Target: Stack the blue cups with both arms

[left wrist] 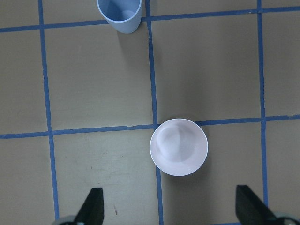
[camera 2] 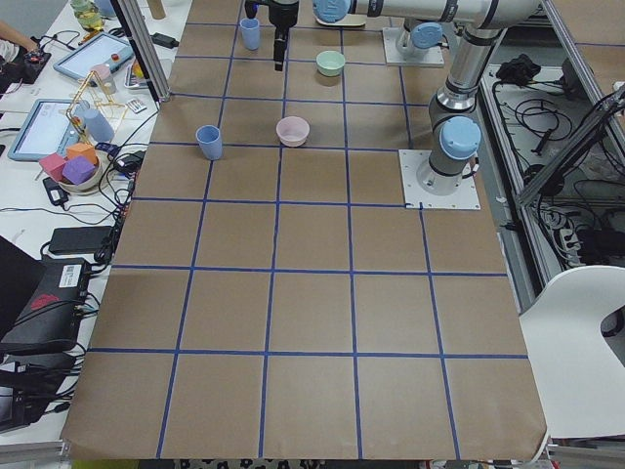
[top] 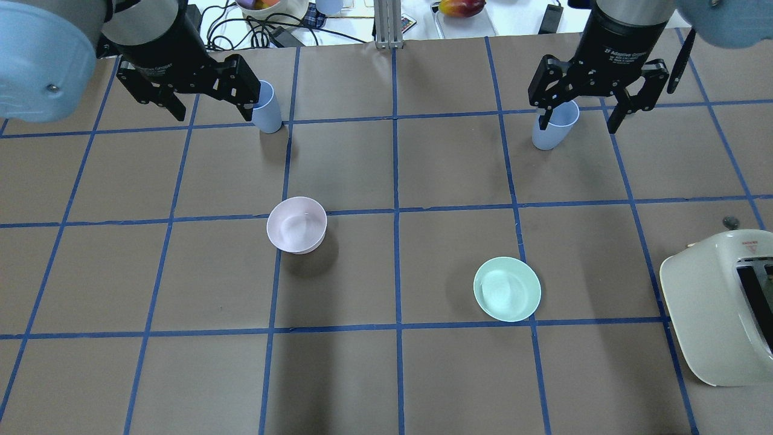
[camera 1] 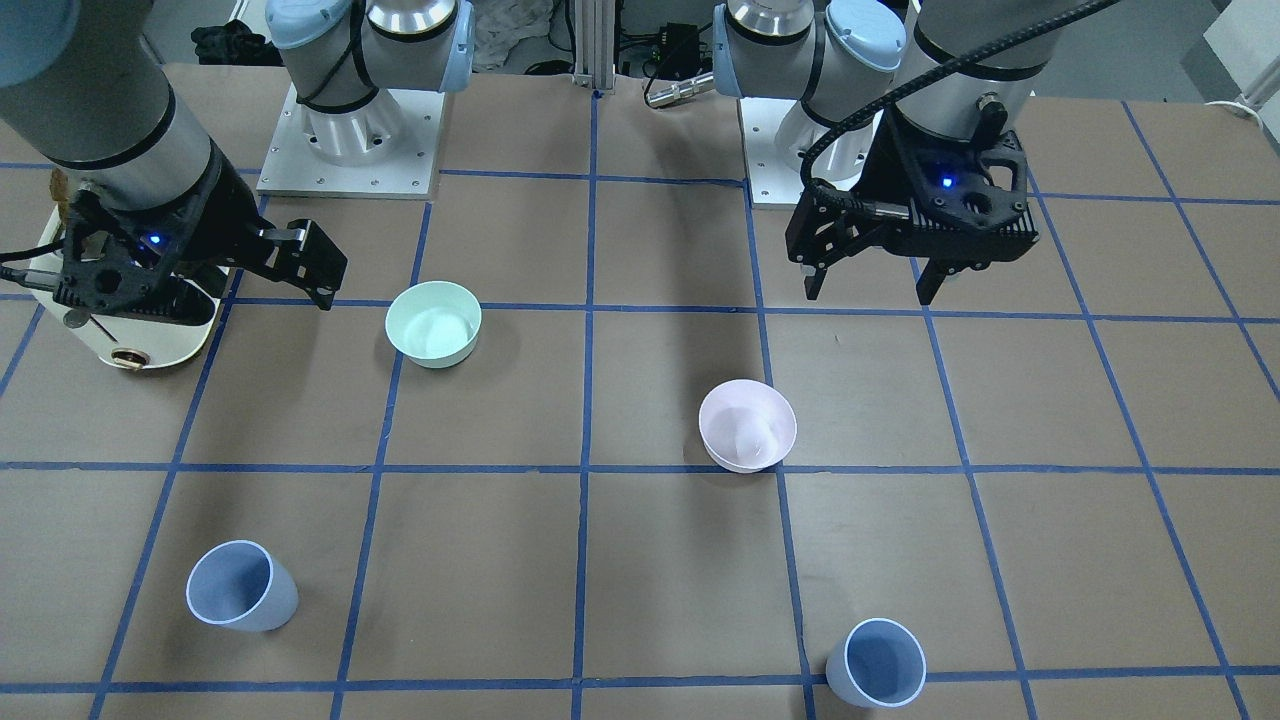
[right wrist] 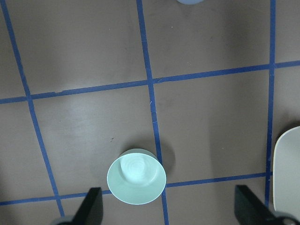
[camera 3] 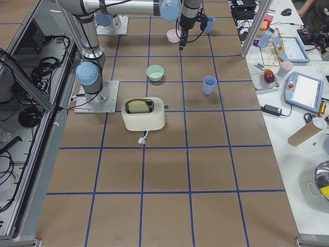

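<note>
Brown table [camera 1: 480, 560] with blue lines has one blue cup [camera 1: 240, 585] standing far from the other blue cup [camera 1: 878, 665], so nothing is stacked yet, while the left gripper [top: 212, 113] and right gripper [top: 578, 124] hang up high, spread wide open and holding nothing.

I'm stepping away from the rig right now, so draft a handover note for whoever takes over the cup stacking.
Left gripper: open, empty, raised above the table.
Right gripper: open, empty, raised too.
Cups: both upright at the table's far edge and wide apart, with the left cup on the left arm's side and the right cup on the right arm's.
Pink bowl and green bowl sit between the robot and the cups.
Done: nothing, neither cup is grasped.
Left: grasp a cup and nest it in the other.
</note>
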`<action>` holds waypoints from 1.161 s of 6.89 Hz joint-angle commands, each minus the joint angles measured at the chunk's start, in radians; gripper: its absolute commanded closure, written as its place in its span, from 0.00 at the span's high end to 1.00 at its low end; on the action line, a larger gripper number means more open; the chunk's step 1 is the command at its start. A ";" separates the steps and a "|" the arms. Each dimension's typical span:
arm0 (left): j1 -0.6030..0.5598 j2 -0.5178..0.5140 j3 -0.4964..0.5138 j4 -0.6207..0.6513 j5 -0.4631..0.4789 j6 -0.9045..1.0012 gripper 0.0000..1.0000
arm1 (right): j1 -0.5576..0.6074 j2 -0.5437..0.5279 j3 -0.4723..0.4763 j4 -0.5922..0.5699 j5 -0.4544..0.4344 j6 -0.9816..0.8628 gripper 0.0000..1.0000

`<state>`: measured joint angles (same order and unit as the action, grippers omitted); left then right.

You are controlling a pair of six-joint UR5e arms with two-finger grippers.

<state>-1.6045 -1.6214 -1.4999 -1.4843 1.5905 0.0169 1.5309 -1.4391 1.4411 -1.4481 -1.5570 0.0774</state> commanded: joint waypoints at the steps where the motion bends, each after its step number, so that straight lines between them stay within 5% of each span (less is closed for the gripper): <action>1: 0.000 0.000 0.000 0.001 0.000 0.000 1.00 | 0.000 0.000 0.001 0.000 0.000 -0.001 1.00; 6: 0.002 -0.046 0.038 0.002 -0.018 0.012 1.00 | -0.014 0.006 0.001 -0.015 0.006 -0.011 1.00; 8: 0.003 -0.209 0.198 0.010 -0.058 0.055 1.00 | -0.047 0.047 -0.007 -0.119 0.003 -0.054 1.00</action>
<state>-1.6028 -1.7339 -1.3887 -1.4850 1.5620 0.0412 1.5053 -1.4191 1.4380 -1.4947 -1.5531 0.0550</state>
